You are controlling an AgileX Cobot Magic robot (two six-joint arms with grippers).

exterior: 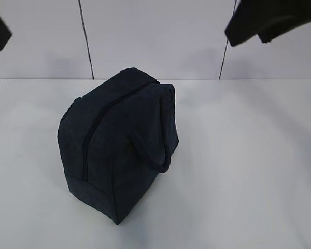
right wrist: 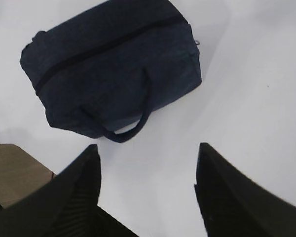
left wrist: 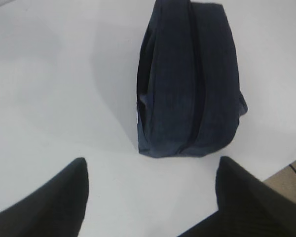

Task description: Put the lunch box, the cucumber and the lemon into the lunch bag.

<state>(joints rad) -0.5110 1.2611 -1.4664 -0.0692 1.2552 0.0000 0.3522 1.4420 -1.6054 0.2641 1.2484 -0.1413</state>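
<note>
Wrist views show the lunch bag (left wrist: 187, 79) zipped, lying beyond both arms' spread, empty jaws.

White table (exterior: 259, 171), navy lunch bag (exterior: 119, 150) upright on it, zip shut, handle drooping

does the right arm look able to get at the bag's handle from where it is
Probably yes. The right gripper is open and empty above the table, and the handle loops out from the side of the bag nearest it, with only bare table between them.
</note>
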